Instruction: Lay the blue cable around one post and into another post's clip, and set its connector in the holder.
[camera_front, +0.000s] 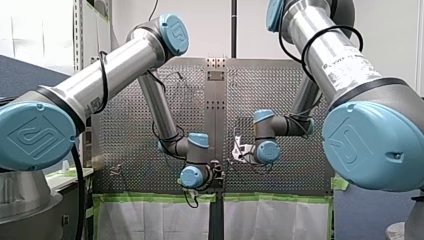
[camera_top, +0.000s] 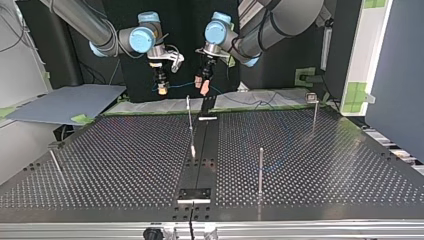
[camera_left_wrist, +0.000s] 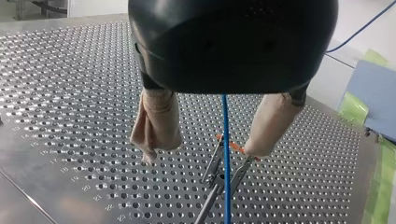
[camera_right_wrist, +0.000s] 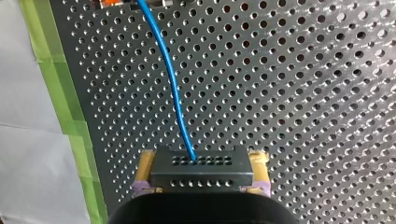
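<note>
White wall (camera_front: 396, 25), green-taped white sheets (camera_front: 150, 220)

Landmark: take the middle post (camera_top: 190, 127), standing on the table (camera_top: 325, 165), as you see it in the top view.
Tall post (camera_top: 260, 172): right of it, nearer the camera.
Clip-topped post (camera_top: 314, 112): far right of it, slightly further back.
Leaning pin (camera_top: 55, 162): far left of it, by the table's edge.
Plate (camera_top: 195, 195): straight before it, at the near edge.
My right gripper (camera_top: 161, 91): behind it, leftward, connector (camera_right_wrist: 201, 168) between its pads.
My left gripper (camera_top: 202, 89): behind it, just right.
Cable (camera_right_wrist: 174, 88): you find it leaving the connector, then passing between my left gripper's parted fingers.
</note>
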